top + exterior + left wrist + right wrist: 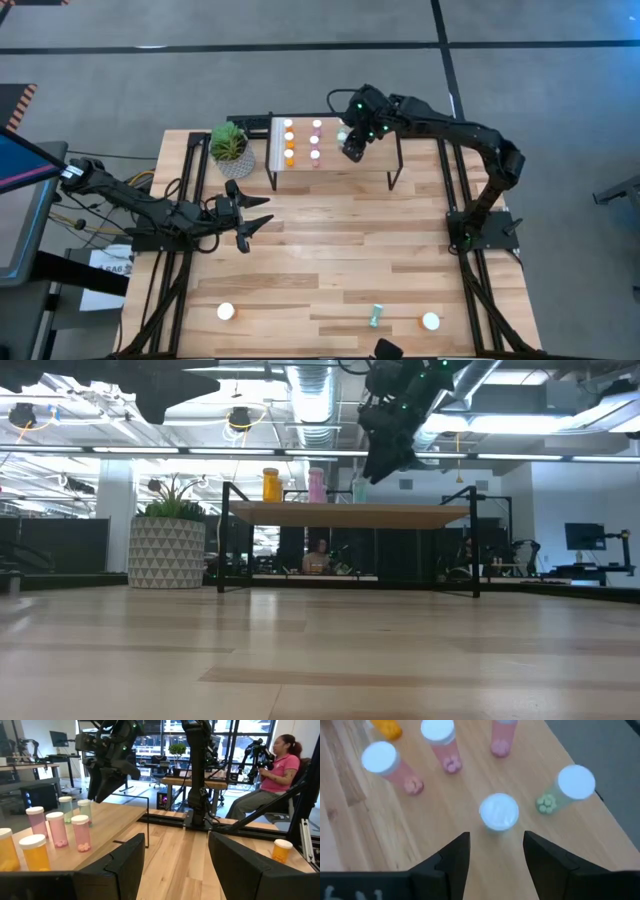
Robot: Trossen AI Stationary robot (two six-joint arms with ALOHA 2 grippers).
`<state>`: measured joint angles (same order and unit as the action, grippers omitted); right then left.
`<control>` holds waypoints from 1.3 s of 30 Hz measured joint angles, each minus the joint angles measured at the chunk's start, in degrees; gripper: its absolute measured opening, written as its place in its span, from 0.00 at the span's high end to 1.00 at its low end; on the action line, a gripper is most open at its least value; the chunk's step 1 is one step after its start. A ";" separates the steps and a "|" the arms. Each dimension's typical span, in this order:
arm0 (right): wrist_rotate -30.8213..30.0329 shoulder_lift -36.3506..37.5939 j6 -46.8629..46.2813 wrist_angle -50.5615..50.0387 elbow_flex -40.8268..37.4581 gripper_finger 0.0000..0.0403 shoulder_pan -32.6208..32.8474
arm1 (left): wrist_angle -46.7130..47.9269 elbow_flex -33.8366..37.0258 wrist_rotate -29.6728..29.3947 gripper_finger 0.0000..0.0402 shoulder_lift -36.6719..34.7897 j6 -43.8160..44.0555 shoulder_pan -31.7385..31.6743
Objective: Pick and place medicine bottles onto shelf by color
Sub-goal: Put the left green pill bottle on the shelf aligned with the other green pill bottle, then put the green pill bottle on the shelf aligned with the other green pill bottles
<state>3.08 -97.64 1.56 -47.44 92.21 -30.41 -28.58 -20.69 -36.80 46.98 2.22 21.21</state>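
Note:
The shelf (345,172) stands at the table's far side on black legs. On it stand orange bottles (289,140), pink bottles (316,139) and two teal bottles (498,811) (570,787), all upright on their bases with white caps up. My right gripper (352,150) hangs open and empty over the shelf, just above the nearer teal bottle, its fingers (452,855) on either side of it and clear. My left gripper (252,226) is open and empty, high over the table's left part, pointing toward the table's right side.
A potted plant (231,148) stands left of the shelf. Near the table's front edge are an upright bottle (226,312), a teal bottle lying on its side (376,316) and another upright bottle (430,321). A person (280,770) sits beyond the table.

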 joint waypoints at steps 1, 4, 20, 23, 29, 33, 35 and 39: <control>0.00 0.08 -0.02 -1.19 0.34 0.49 0.00 | -0.02 0.00 0.09 0.48 0.01 0.02 0.01; -0.01 1.47 -0.10 -3.24 0.77 0.49 0.19 | -0.02 0.00 0.17 0.48 0.00 0.04 0.02; -5.16 19.86 -15.90 -4.86 -11.84 0.49 22.09 | -0.79 0.00 0.55 0.48 0.02 0.35 0.02; -8.02 22.55 -23.86 -3.12 -16.99 0.49 30.43 | -1.07 0.00 1.52 0.48 0.00 0.79 0.01; -15.36 23.53 -43.27 0.32 -25.05 0.49 46.55 | -2.60 -0.02 3.15 0.48 0.00 1.04 0.01; -16.32 20.16 -54.00 3.33 -27.92 0.49 54.18 | -2.64 -0.02 3.23 0.48 0.01 1.91 0.02; -16.37 17.55 -58.19 3.78 -27.94 0.49 56.98 | -2.69 -0.02 3.84 0.48 0.01 2.03 0.00; -16.31 12.70 -64.81 5.57 -27.92 0.49 60.80 | -4.15 -0.02 8.24 0.48 0.02 2.14 0.02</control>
<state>-13.23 -84.94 -63.26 -41.87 64.29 30.39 -32.73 -20.71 -28.55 47.00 4.36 21.23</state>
